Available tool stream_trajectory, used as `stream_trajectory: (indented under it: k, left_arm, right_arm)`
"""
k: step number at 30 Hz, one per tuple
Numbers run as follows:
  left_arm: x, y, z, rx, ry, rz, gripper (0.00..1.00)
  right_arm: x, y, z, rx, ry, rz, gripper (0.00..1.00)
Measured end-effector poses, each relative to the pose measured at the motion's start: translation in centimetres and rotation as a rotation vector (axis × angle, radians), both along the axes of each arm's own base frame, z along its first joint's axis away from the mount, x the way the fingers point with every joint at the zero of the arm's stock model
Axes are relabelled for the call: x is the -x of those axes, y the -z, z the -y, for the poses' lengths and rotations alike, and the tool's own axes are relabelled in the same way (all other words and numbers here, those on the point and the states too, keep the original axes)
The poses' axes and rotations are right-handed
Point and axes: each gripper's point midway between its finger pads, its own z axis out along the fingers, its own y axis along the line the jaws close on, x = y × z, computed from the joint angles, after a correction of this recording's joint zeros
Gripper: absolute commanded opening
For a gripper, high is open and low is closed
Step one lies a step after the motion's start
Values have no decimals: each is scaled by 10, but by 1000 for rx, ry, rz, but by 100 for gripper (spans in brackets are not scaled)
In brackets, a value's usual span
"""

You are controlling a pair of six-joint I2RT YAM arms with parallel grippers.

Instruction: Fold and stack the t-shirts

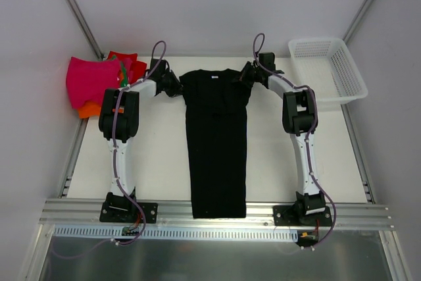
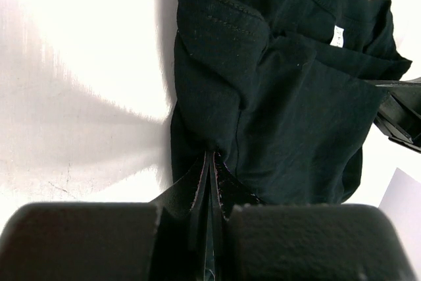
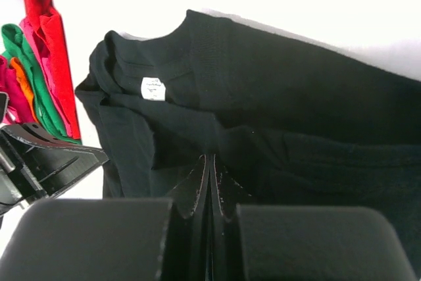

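Black t-shirt (image 1: 217, 149) pinched by left gripper (image 1: 177, 88), right gripper (image 1: 245, 75).

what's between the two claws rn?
The collar end of the black t-shirt, white neck label at its middle, spans the gap. The left claw and right claw are each shut on a shoulder. Clearest in the top view.

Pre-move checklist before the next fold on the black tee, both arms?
1. Grip of left pincer on black t-shirt shoulder: ok, shut on it.
2. Grip of right pincer on other shoulder: ok, shut on it.
3. Sleeves tucked in, shirt a narrow strip: ok.
4. Hem fully on table: not ok, it overlaps the near rail.
5. Gap between folded stack and black t-shirt: ok.
6. Both cloth layers pinched: cannot tell.
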Motion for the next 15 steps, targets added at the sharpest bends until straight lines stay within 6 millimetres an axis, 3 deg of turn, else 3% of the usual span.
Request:
stream_trajectory:
  k: [10, 15]
  left_arm:
    - [3, 4, 0, -6, 8, -8, 0]
    - [4, 4, 0, -10, 15, -5, 0]
  right_arm:
    - [4, -1, -1, -30, -9, 1, 1]
    - [34, -3, 9, 3, -7, -40, 0]
